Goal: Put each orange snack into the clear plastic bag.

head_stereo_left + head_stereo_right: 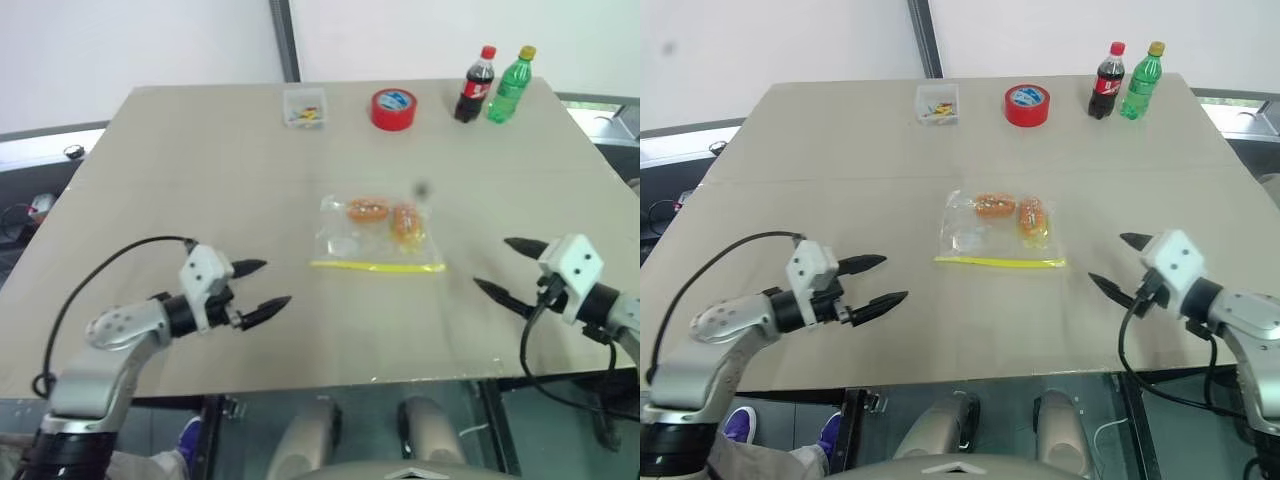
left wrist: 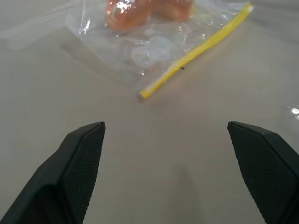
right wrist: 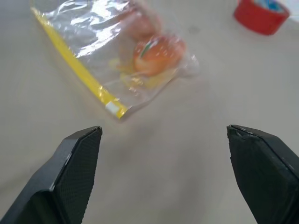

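The left gripper [image 1: 265,284] hovers over the table [image 1: 150,180] nearer than the clear plastic bag [image 1: 345,240] and off to its left, its two black fingers [image 2: 79,163] spread wide with nothing between them and touching nothing. The right gripper [image 1: 505,268] hangs on the bag's other side, likewise nearer than it and apart from it, its fingers [image 3: 261,168] equally wide and empty. Between the two, the bag lies flat on the table with its yellow seal strip [image 1: 378,266] along the near edge. The two orange snacks [image 1: 368,210] appear to sit inside the bag at its far end, side by side, though the crinkled film makes this hard to confirm. Nothing lies between either gripper and the bag. Beyond the bag, toward the far edge, stand a small clear box [image 1: 304,108] of coloured bits, a red tape roll [image 1: 394,109] to its right, then a cola bottle [image 1: 475,86] and a green bottle [image 1: 510,86] just beside each other
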Available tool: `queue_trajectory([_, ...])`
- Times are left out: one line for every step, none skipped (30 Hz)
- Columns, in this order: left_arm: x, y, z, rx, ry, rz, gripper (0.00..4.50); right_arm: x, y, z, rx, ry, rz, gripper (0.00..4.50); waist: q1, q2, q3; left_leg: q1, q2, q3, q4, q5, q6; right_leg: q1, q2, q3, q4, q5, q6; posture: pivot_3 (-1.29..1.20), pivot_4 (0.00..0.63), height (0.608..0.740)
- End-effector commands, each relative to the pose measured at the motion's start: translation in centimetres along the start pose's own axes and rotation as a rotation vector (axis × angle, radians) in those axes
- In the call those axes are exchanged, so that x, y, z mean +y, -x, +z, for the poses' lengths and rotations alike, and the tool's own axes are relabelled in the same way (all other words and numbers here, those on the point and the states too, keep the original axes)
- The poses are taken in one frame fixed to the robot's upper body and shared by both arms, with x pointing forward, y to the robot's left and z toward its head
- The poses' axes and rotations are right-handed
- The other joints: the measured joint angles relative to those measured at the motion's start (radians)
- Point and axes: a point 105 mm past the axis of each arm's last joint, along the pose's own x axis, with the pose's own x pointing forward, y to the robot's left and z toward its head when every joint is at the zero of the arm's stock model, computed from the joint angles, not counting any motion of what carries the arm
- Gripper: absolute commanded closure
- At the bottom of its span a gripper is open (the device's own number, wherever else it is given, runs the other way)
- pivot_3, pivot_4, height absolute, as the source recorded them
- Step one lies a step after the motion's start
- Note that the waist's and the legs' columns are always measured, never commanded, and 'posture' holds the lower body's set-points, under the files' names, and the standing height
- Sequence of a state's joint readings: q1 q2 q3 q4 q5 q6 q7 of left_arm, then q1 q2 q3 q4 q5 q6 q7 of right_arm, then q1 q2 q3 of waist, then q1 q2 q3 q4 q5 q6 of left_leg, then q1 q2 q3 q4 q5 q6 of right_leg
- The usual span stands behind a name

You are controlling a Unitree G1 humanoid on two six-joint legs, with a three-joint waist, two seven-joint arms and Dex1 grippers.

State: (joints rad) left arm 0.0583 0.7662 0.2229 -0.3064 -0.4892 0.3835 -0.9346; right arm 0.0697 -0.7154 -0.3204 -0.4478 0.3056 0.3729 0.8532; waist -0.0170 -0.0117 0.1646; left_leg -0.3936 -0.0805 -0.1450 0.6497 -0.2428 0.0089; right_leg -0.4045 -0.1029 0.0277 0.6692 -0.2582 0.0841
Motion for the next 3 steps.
queue_trajectory([0.12, 0.76, 1.64, -0.040, -0.025, -0.005, 0.00, -0.60, 0.96, 1.16, -0.021, 0.036, -0.026, 0.03, 0.007, 0.000, 0.000, 0.000, 0.000, 0.000, 0.000, 0.000, 0.000, 0.000, 0.000, -0.001, 0.000, 0.000, 0.000, 0.00, 0.150, 0.740])
queue_trajectory([0.08, 0.73, 1.77, -0.048, -0.021, -0.008, 0.00, -0.60, 1.07, 1.12, -0.019, 0.035, -0.026, 0.03, 0.008, 0.000, 0.000, 0.000, 0.000, 0.000, 0.000, 0.000, 0.000, 0.001, 0.000, -0.001, -0.001, 0.000, 0.000, 0.00, 0.150, 0.740])
queue_trajectory([0.17, 0.46, 1.90, -0.057, -0.017, -0.004, 0.00, -0.67, 1.08, 1.16, -0.025, 0.032, -0.032, 0.03, 0.008, 0.000, 0.000, 0.000, 0.000, 0.000, 0.000, 0.000, 0.000, 0.001, 0.000, -0.001, -0.001, 0.000, 0.000, 0.00, 0.150, 0.740])
